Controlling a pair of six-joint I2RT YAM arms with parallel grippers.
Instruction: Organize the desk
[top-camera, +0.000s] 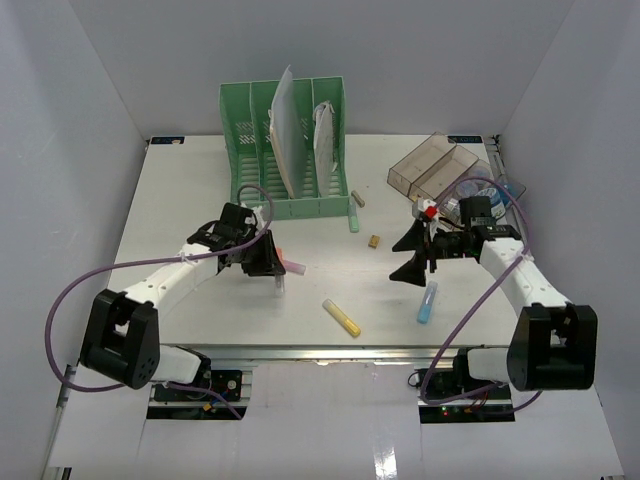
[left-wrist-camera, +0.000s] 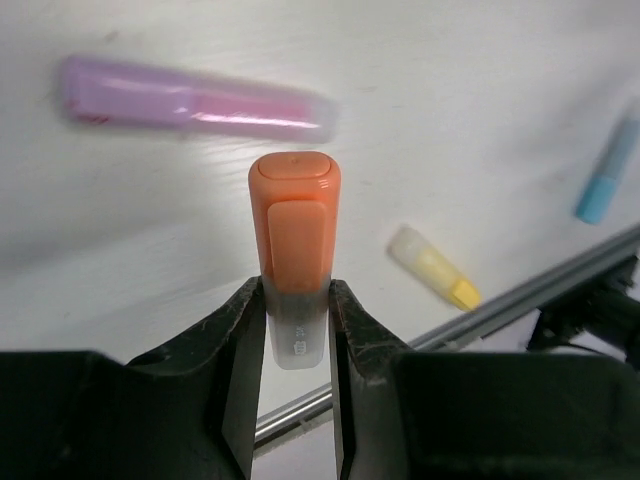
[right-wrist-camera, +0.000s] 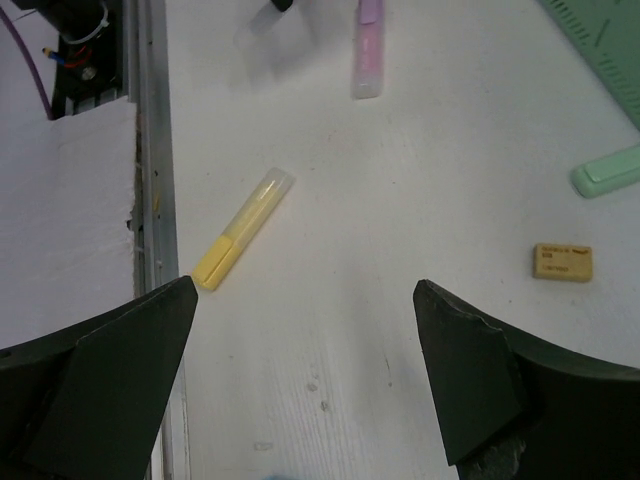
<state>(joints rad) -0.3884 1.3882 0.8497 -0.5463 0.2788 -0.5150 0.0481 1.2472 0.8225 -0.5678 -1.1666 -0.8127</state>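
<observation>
Left wrist view showed my left claw (left-wrist-camera: 296, 300) clamped on an orange highlighter (left-wrist-camera: 296, 230), one finger pressed to each side of its clear barrel, cap end pointing away from me. Whether the highlighter touched the surface could not be determined. Beyond the cap, at 12 o'clock in that view, a pink highlighter (left-wrist-camera: 195, 100) lay flat and blurred.

Top external view showed the desk (top-camera: 200, 200) as a white tabletop under both arms, with its metal rail (top-camera: 330, 350) along the 6 o'clock edge.

1. A green file rack (top-camera: 290, 150) holding papers stood at 12 o'clock from my left claw.
2. A yellow highlighter (top-camera: 342, 317) lay at 4 o'clock from it, near the rail.
3. My right claw (top-camera: 408, 256) hung over the desk with its fingers wide apart, gripping nothing.
4. A blue highlighter (top-camera: 428, 301) lay at 5 o'clock from the right claw.
5. A small tan eraser (top-camera: 374, 241) lay at 10 o'clock from it.
6. A clear brown tray (top-camera: 430, 165) sat at 12 o'clock from it.
</observation>
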